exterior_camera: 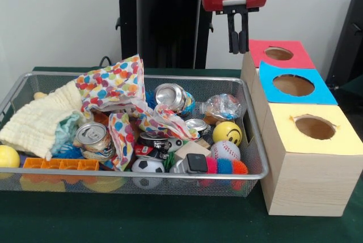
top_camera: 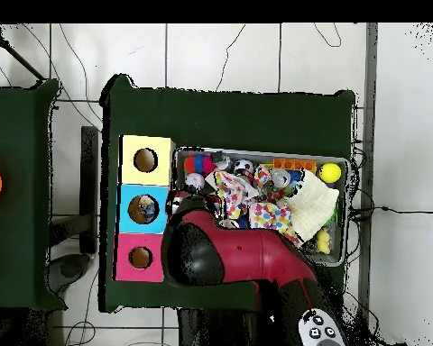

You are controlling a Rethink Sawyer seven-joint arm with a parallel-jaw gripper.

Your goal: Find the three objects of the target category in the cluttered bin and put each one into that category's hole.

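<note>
My gripper (exterior_camera: 238, 47) hangs high above the bin's far right corner, beside the red box (exterior_camera: 295, 60), closed with nothing between its fingers. The wire bin (exterior_camera: 142, 174) holds several crushed cans, such as the silver can (exterior_camera: 170, 96), a second can (exterior_camera: 92, 135) and a third can (exterior_camera: 197, 125). Balls lie near its front right: a yellow smiley ball (exterior_camera: 227, 132), a baseball (exterior_camera: 225, 150) and a small soccer ball (exterior_camera: 148, 165). A spotted cloth (exterior_camera: 113, 87) and a cream cloth (exterior_camera: 42, 121) cover much of the pile. In the overhead view the arm (top_camera: 198, 248) hides the gripper.
Three boxes with round holes stand in a row right of the bin: red at the far end, a blue box (exterior_camera: 323, 93) in the middle, a yellow box (exterior_camera: 283, 135) nearest. Overhead, something small shows inside the blue box's hole (top_camera: 145, 208). An orange tray (exterior_camera: 59, 164) and spiky toys (exterior_camera: 227, 167) lie at the bin's front.
</note>
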